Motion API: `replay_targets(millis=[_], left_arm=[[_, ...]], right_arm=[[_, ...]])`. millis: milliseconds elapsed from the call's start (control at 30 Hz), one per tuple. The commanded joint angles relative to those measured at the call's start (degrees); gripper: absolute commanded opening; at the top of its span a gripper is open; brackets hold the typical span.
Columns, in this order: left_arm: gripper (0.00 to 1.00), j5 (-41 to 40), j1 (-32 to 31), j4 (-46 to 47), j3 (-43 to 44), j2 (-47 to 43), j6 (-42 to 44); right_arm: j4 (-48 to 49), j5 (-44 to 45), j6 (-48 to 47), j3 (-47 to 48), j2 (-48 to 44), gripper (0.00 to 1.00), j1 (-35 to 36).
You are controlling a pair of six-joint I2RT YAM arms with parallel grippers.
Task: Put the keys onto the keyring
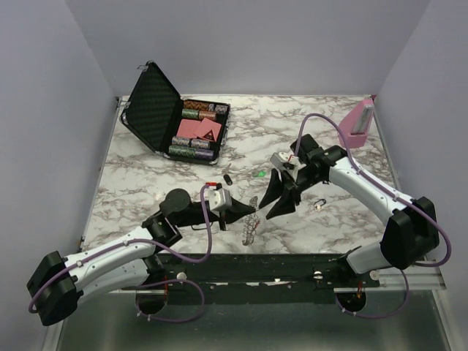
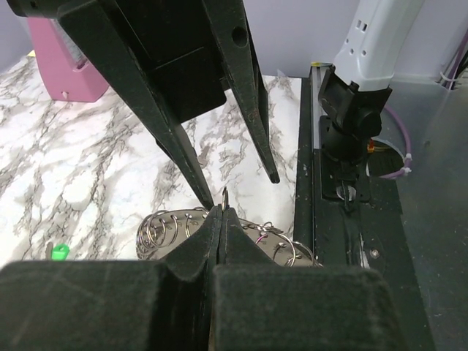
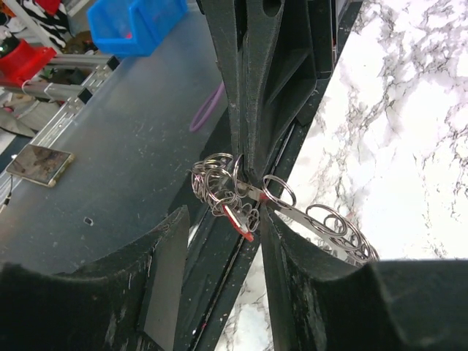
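Near the front edge of the table (image 1: 146, 190), the left gripper (image 2: 221, 213) pinches the keyring (image 3: 325, 219), jaws together on its rings, just beside the black front rail (image 2: 322, 183). The right gripper (image 3: 223, 223) meets it, jaws apart either side of the ring's red key (image 3: 241, 219). A green key (image 1: 261, 174) and a black key (image 1: 228, 178) lie loose on open marble behind, with the open case (image 1: 157, 99) and the pink stand (image 1: 358, 123) well back.

Marble-patterned counter (image 1: 146, 183). At its far left, an open black case (image 1: 157, 99), lid tilted back, holds rows of chips (image 1: 191, 142) around pink pieces (image 1: 197, 129). A pink stand (image 1: 358, 123) is upright at the far right corner. A blue bin (image 3: 135, 25) sits off the counter.
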Motion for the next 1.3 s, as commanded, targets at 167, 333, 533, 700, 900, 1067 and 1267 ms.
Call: replay_targets(millis=[167,333,533,700,900,1067,1267], left_arm=[[0.0,3.0,1.1,7.2,-0.6,1.0,-3.0],[0.0,4.5,1.2,8.3,-0.7,2.6,-4.2],[0.0,3.7,2.0,9.6,-1.0,3.7,-6.1],[0.0,3.7,2.9,9.6,-1.0,3.8,-7.6],[0.0,4.5,3.3,8.7,-0.8,4.5,-7.4],[0.0,5.8,3.9,8.7,-0.3,5.5,-7.3],[0.0,6.0,4.9,9.0,0.1,5.9,-7.0]], right_arm=[[5.1,-9.9,5.1,0.8,-0.1,0.5,0.5],[5.1,-10.6,5.3,1.0,-0.4,0.51,0.5],[5.7,-10.7,6.2,0.9,-0.7,0.4,0.5],[7.0,-10.9,7.7,0.5,-0.9,0.32,0.5],[9.3,-11.0,10.6,0.1,-1.0,0.31,0.6],[10.7,-11.0,12.6,-0.1,-1.2,0.27,0.9],[13.9,-11.0,16.4,-0.7,-0.9,0.14,1.6]])
